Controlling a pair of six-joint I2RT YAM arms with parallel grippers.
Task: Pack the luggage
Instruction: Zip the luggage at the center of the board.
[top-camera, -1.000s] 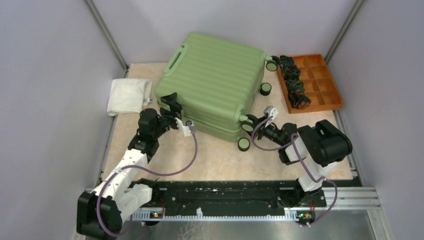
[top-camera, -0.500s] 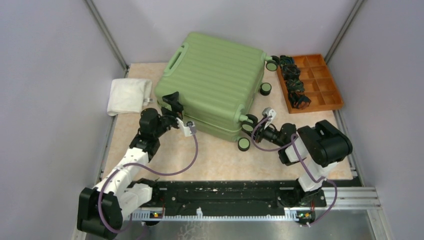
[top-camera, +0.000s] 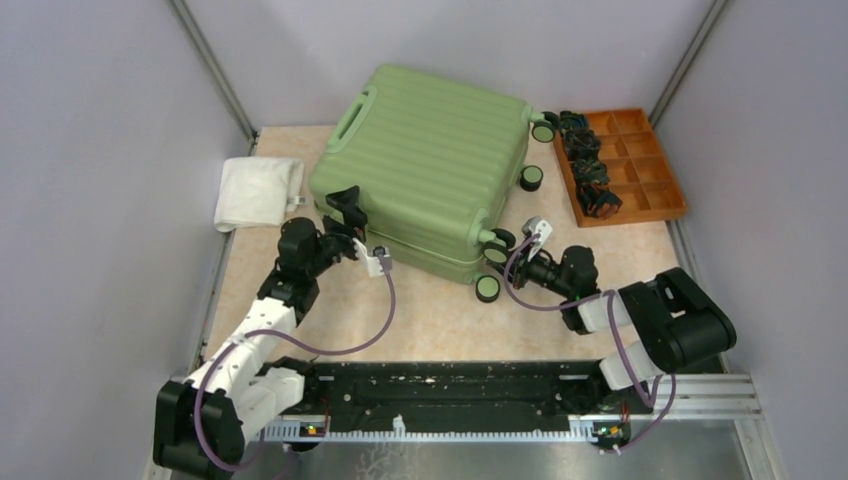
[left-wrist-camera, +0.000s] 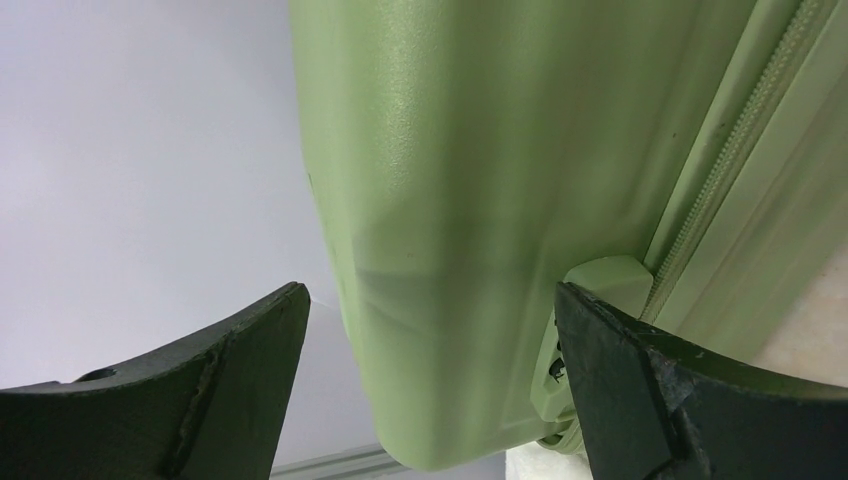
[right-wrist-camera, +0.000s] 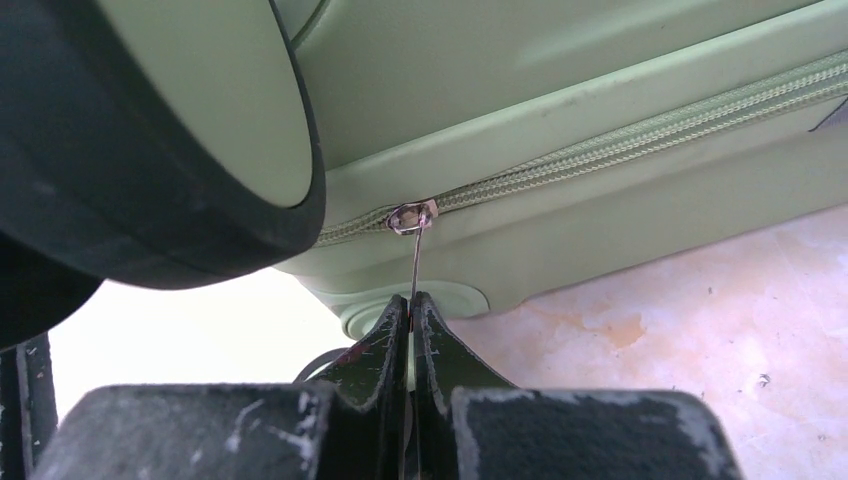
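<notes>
Right claw (right-wrist-camera: 411, 305) pinches zipper pull (right-wrist-camera: 413, 255) of luggage (top-camera: 425, 160); left claw (left-wrist-camera: 428, 300) wide at corner.

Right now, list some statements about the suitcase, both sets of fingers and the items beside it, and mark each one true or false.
1. The suitcase lies closed on the table. True.
2. The right fingers are shut on the zipper pull. True.
3. The left fingers are clamped on the suitcase's handle. False: they are open, one on either side of a corner of the shell.
4. In the top view, the orange tray sits left of the suitcase. False: it sits on the right, and the white cloth is on the left.
</notes>
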